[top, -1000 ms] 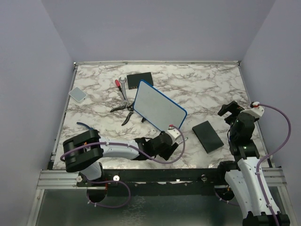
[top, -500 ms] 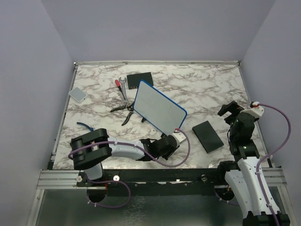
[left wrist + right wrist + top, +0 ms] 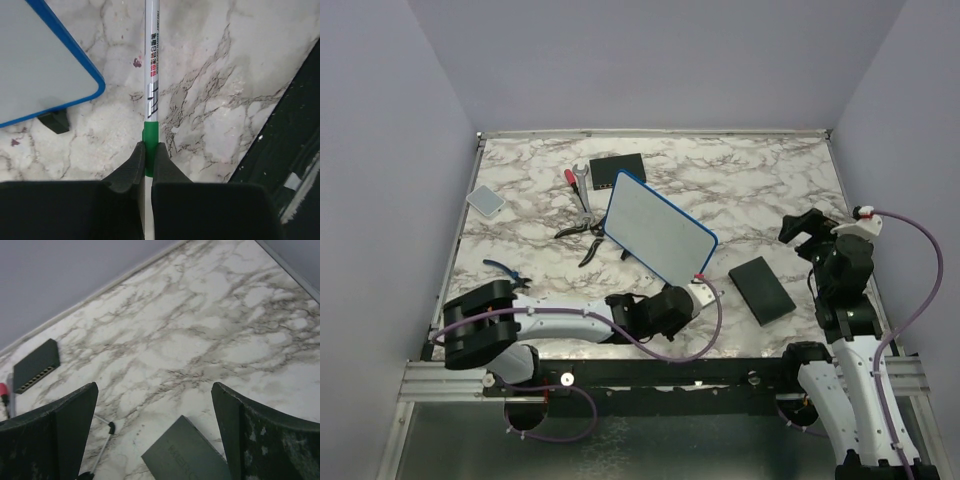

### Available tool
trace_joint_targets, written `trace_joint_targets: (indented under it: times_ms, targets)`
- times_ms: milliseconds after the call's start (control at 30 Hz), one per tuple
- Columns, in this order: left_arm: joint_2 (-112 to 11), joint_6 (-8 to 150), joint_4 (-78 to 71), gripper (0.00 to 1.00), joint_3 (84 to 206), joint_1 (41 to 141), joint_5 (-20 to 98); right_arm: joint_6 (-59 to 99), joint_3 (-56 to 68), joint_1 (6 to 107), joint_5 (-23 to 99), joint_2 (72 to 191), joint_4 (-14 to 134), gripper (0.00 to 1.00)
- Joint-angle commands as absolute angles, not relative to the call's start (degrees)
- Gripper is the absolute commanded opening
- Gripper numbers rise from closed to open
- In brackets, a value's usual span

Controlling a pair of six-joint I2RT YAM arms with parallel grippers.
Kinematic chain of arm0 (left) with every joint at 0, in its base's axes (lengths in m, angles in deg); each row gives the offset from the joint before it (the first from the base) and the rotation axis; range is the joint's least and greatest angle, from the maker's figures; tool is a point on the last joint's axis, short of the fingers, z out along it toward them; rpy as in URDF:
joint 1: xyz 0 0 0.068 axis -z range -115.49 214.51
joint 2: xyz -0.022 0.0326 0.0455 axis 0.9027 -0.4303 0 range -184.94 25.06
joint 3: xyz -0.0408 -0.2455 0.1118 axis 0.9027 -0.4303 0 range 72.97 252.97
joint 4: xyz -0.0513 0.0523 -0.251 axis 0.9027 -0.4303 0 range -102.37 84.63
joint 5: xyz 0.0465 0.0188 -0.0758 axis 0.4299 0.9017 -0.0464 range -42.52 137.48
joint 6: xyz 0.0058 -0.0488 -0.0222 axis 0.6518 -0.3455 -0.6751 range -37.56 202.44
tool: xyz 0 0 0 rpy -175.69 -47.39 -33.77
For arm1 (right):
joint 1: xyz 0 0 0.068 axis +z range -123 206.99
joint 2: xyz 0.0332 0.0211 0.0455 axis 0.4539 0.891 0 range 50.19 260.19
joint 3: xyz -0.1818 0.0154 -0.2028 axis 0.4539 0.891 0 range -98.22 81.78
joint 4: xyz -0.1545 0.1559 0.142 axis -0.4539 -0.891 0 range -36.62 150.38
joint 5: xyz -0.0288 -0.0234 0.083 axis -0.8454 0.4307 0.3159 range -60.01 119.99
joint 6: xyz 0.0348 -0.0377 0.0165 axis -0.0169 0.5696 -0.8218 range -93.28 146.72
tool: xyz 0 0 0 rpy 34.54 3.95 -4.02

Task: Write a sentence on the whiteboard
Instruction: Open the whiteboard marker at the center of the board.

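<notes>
The whiteboard (image 3: pixel 655 228), blue-rimmed and propped on little black feet, stands tilted at mid-table; its corner (image 3: pixel 40 65) fills the upper left of the left wrist view. No sentence shows on its face. My left gripper (image 3: pixel 698 292) lies low by the board's near right corner. It is shut (image 3: pixel 149 147) on a white marker (image 3: pixel 151 75) at its green band, and the marker lies along the marble, pointing away. My right gripper (image 3: pixel 800 228) hovers at the right side, open (image 3: pixel 154 390) with nothing between its fingers.
A flat black pad (image 3: pixel 761 289) lies right of the board, below my right gripper (image 3: pixel 185 455). A black box with ports (image 3: pixel 618 168), a red-handled screwdriver, a wrench and shears (image 3: pixel 582 232) sit behind the board. A grey square (image 3: pixel 486 200) and blue-handled pliers (image 3: pixel 505 268) lie at left.
My left gripper's fingers have closed onto the marker, and that gripper has barely moved along the table front. The right arm has barely shifted.
</notes>
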State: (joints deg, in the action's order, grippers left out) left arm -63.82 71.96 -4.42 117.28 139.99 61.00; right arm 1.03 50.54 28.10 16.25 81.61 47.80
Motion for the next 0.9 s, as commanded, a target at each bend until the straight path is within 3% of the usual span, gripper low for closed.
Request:
trace_joint_targets:
  times_ms: [0,233,567,867]
  targets:
    - [-53.5,78.2,-13.5,0.0,123.8,140.3,57.7,2.2,43.7,28.0,31.3,80.6,44.3,0.99]
    - [-44.9,91.4,-24.9,0.0,131.5,139.4,51.6,2.6,34.0,28.0,48.9,83.1,42.2,0.99]
    - [-34.7,98.5,-23.9,0.0,128.9,125.0,39.6,2.9,19.5,28.0,92.4,101.2,36.2,0.97]
    - [-30.3,99.0,-24.1,0.0,127.0,123.4,35.5,6.4,18.6,30.1,98.3,105.3,28.8,0.82]
